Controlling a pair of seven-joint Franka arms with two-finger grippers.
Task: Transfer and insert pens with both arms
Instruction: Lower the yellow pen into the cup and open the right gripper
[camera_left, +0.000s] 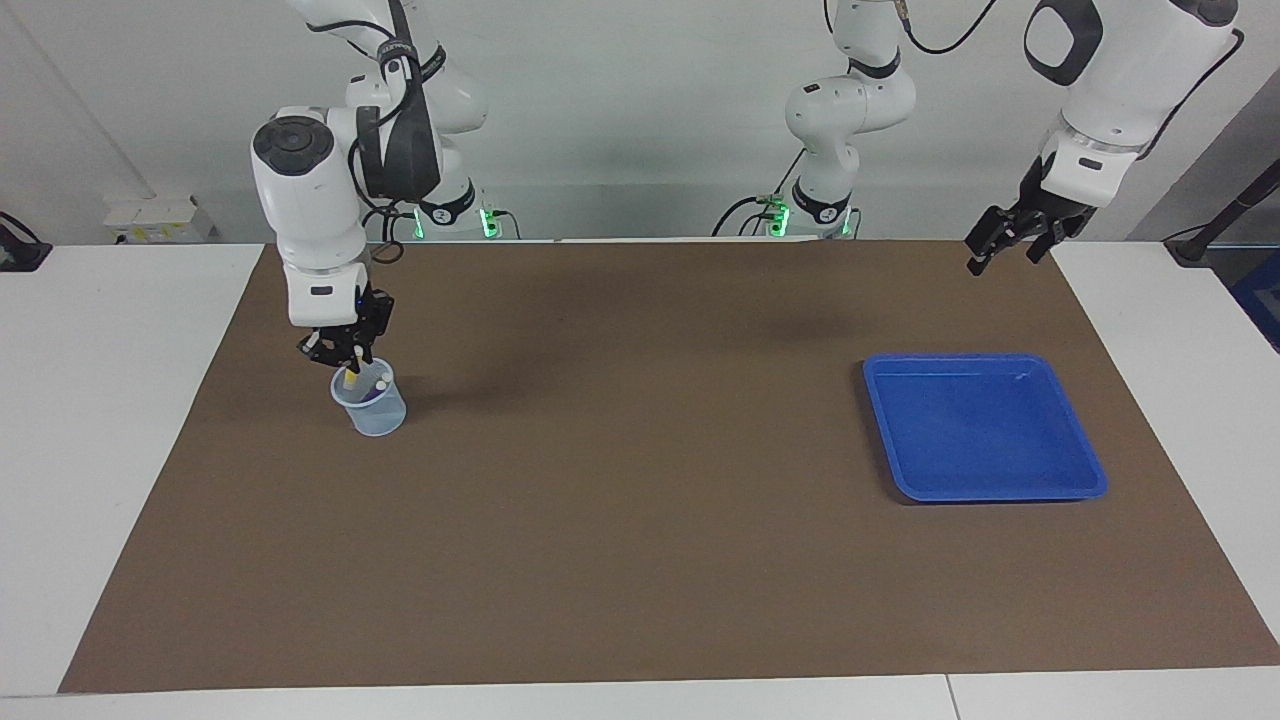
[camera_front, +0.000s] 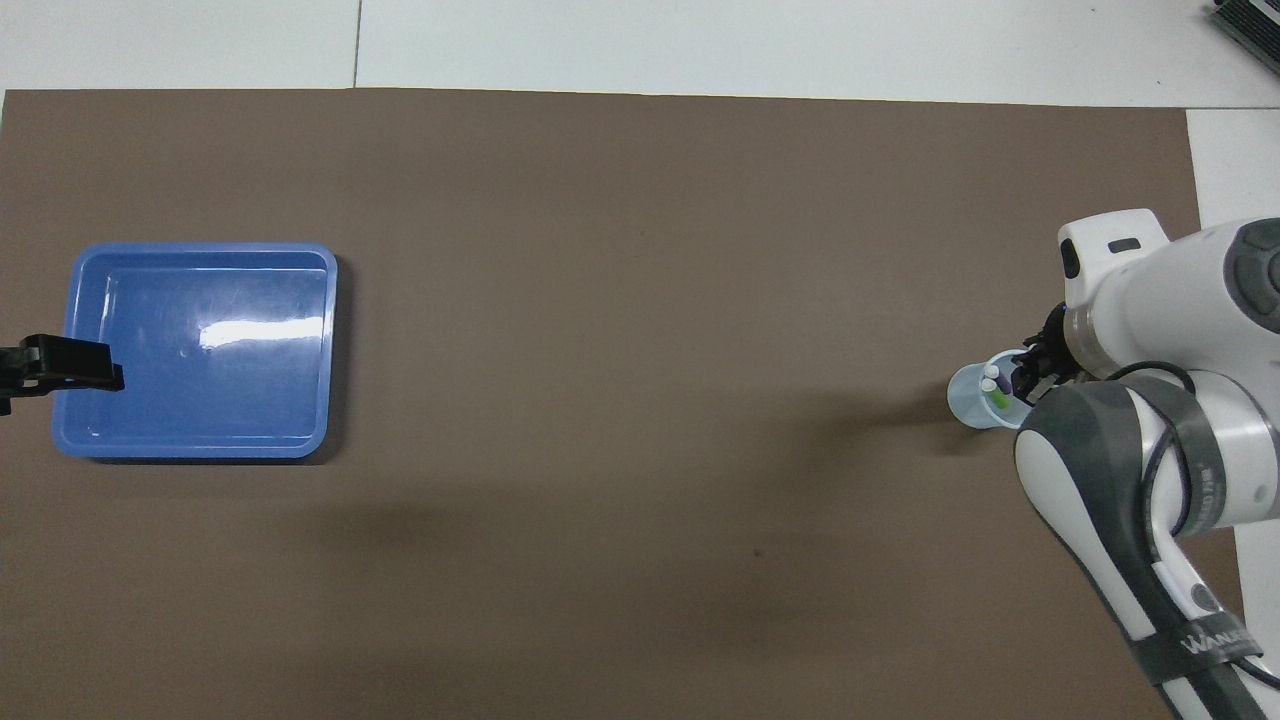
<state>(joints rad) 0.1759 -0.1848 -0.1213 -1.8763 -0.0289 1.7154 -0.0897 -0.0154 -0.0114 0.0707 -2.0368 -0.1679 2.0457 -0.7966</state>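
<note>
The right end effector (camera_left: 348, 358) was clamped shut on the yellow pen (camera_left: 351, 378), its lower end just inside the clear cup (camera_left: 370, 412) directly beneath. Releasing off-centre could catch the rim and tip the cup. Purple pen (camera_front: 989, 384) and green pen (camera_front: 999, 399) stood inside. The left end effector (camera_left: 1003, 238), fully open and empty, waited above the surface beside the empty blue tray (camera_left: 1085, 470).
</note>
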